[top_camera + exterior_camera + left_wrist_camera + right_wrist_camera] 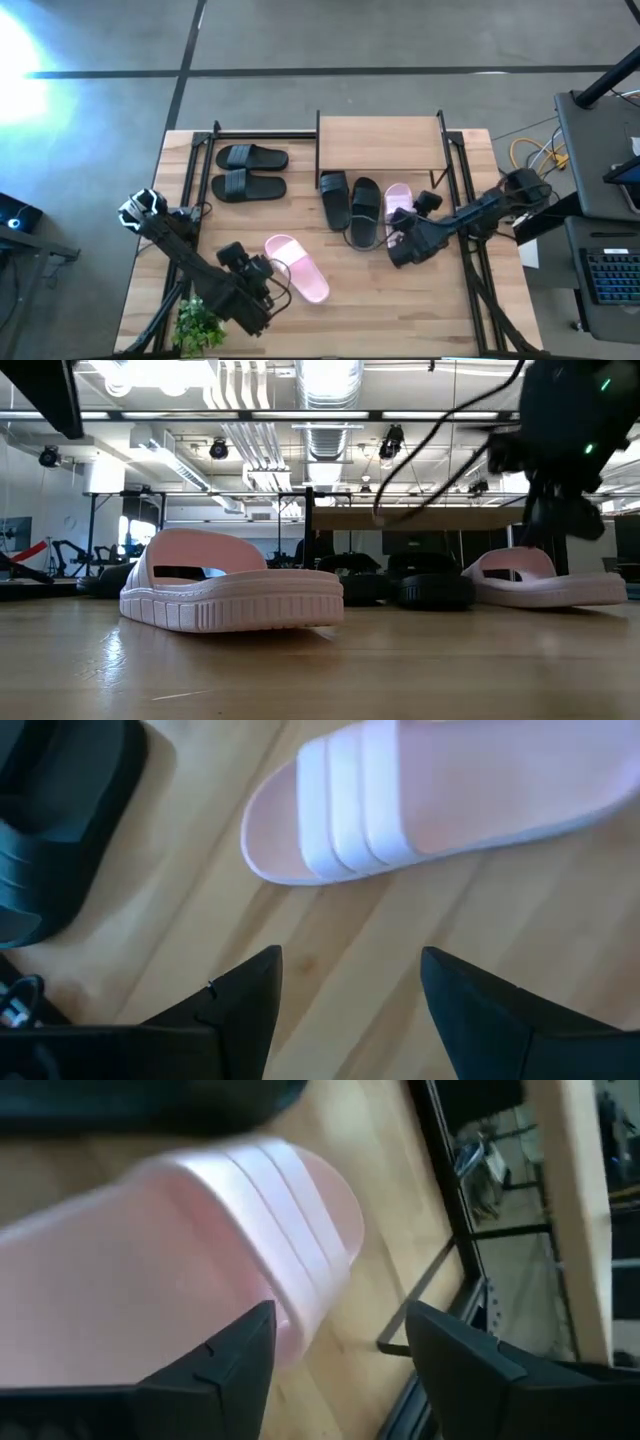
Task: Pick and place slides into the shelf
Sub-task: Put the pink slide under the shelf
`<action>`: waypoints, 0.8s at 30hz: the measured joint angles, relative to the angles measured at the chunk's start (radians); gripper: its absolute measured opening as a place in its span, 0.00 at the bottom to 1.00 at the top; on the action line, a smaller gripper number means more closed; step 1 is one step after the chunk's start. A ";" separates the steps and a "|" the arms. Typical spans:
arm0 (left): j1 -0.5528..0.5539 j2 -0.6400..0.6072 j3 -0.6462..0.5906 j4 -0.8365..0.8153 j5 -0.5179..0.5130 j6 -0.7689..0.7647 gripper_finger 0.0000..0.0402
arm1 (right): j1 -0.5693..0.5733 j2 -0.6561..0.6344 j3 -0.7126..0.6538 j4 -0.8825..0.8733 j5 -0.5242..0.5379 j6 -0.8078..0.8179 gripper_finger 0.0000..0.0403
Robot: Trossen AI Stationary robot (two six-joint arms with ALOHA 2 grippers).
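In the high view the shelf (380,140) stands at the upper centre of the wooden table (330,325), its light plank top framed by thin black metal. Two black slides (251,157) (249,185) lie side by side left of it in the upper left part of the tabletop. Another black pair (334,199) (364,211) sits just below the shelf's front edge, and a pale pink slide (398,200) lies just to their right. The right gripper (400,238) hangs at the lower end of that pink slide; in the right wrist view its fingers (235,1365) stand apart, with the slide (200,1250) right in front of them. A second pink slide (297,267) lies lower centre, well apart from the shelf. The left gripper (262,275) sits just beside it, fingers (250,1000) spread over bare wood, the slide (420,800) ahead of them. A small green plant (198,325) sits at the lower left.
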 joint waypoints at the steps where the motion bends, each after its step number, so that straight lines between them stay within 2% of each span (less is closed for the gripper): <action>1: 0.012 0.000 -0.010 0.002 -0.006 0.010 0.56 | 0.020 -0.018 0.010 -0.015 0.000 0.016 0.53; 4: 0.049 0.000 -0.036 0.044 -0.009 0.053 0.56 | 0.084 -0.073 0.034 -0.046 -0.004 0.051 0.53; 10: 0.139 0.014 -0.065 0.246 0.005 0.117 0.56 | 0.213 -0.168 0.102 -0.118 -0.057 0.168 0.53; 13: 0.178 0.048 -0.056 0.248 0.012 0.120 0.56 | 0.272 -0.203 0.126 -0.200 -0.085 0.303 0.53; 16: 0.210 0.090 -0.044 0.251 0.063 0.119 0.56 | 0.323 -0.237 0.127 -0.262 -0.142 0.414 0.53; 20: 0.240 0.163 -0.017 0.261 0.118 0.121 0.56 | 0.382 -0.272 0.121 -0.270 -0.210 0.507 0.53; 24: 0.257 0.221 0.006 0.255 0.137 0.129 0.56 | 0.412 -0.278 0.119 -0.269 -0.235 0.578 0.53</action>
